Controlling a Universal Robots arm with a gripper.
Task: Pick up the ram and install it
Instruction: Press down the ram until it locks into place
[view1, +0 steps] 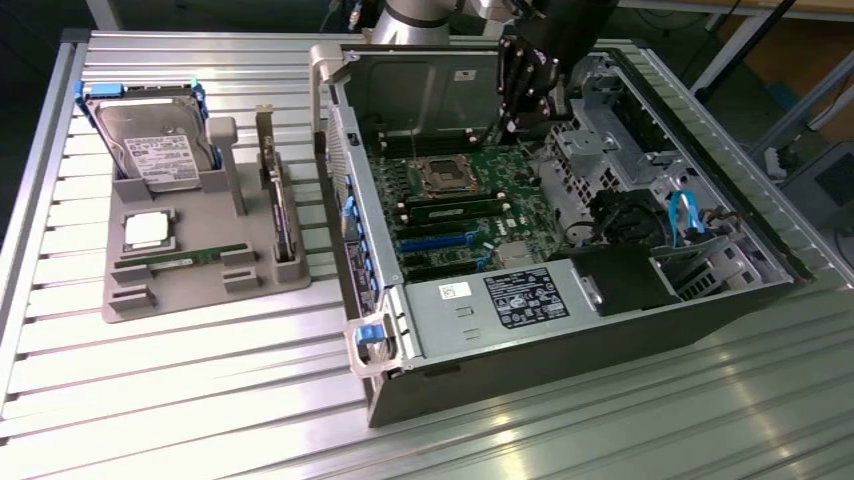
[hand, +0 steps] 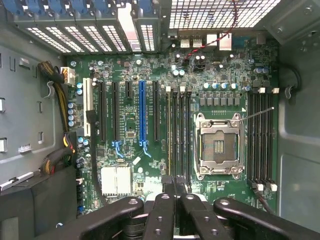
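One ram (view1: 187, 258), a thin green stick, lies flat in the grey holder tray (view1: 134, 305) on the exterior view's left. A second green stick (view1: 454, 212) seems to stand on edge in a memory slot (hand: 169, 135) beside the empty processor socket (hand: 218, 146). My gripper (view1: 515, 125) hangs inside the open computer case, above the motherboard (hand: 130, 125) near the socket. In the wrist view its black fingers (hand: 164, 205) press together over the memory slots, so the gripper (hand: 175, 187) is shut with nothing visible between them.
The tray also carries a hard drive (view1: 154, 145), a square silver processor (view1: 147, 230) and an upright card with a metal bracket (view1: 274, 195). The case walls (view1: 334, 130), the drive cage (view1: 587, 150) and blue cables (view1: 683, 215) hem in the board.
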